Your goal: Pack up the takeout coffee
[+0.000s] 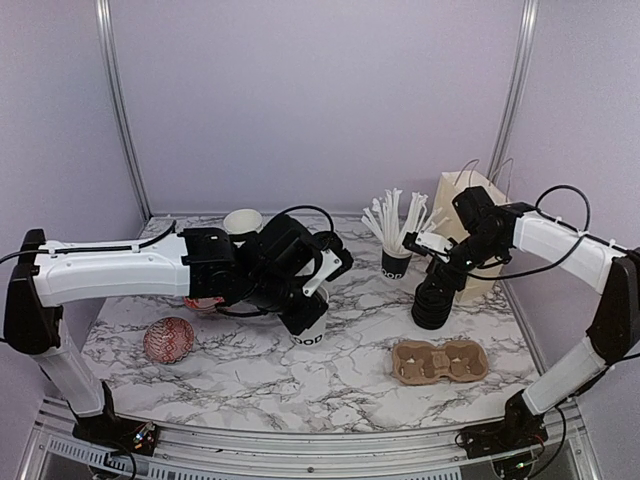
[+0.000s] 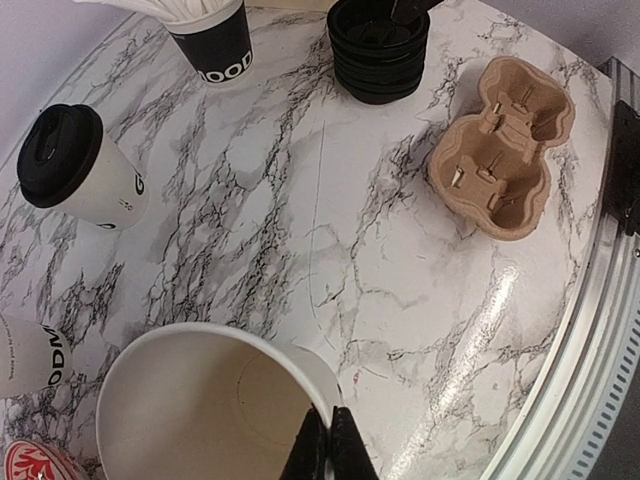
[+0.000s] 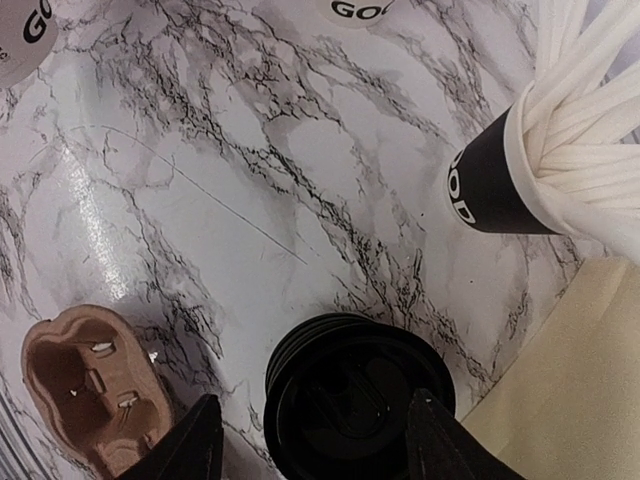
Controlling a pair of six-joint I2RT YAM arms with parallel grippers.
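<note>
Pinched the rim of the open white cup [image 2: 200, 400] with the left pincer [image 2: 330, 447], shut tight on the thin paper wall. Held it upright near the middle of the table, mouth up, most likely to get a lid pushed on. Looked empty inside.

Hung the right pincer [image 3: 320, 440] wide open just over the stack of black lids [image 3: 355, 395], with nothing in it. Seemed set to grab the top lid for that cup.

Found the lidded coffee cup [image 2: 75, 170] standing on the table past the open cup, near the black cup of white stirrers [image 2: 215, 45]. Not packed yet. Saw part of another white cup [image 2: 25, 365] at the edge of the left wrist view, but could not tell about a lid on it.

Found the brown cardboard cup tray [image 2: 500, 140] lying near the front right, close to the lids, with both holes empty. Probably put there to take the cups once closed. Found the tan paper bag [image 1: 447, 190] standing behind the lids by the right wall, likely for the last step.

Worked on a white marble-look table [image 1: 250, 390] with dark veins, shiny in spots, with a metal rail along the near edge. Closed in by plain pale purple walls and metal posts. Also spotted a round red-patterned thing [image 1: 168, 340] near the front left, well apart from the cups.
</note>
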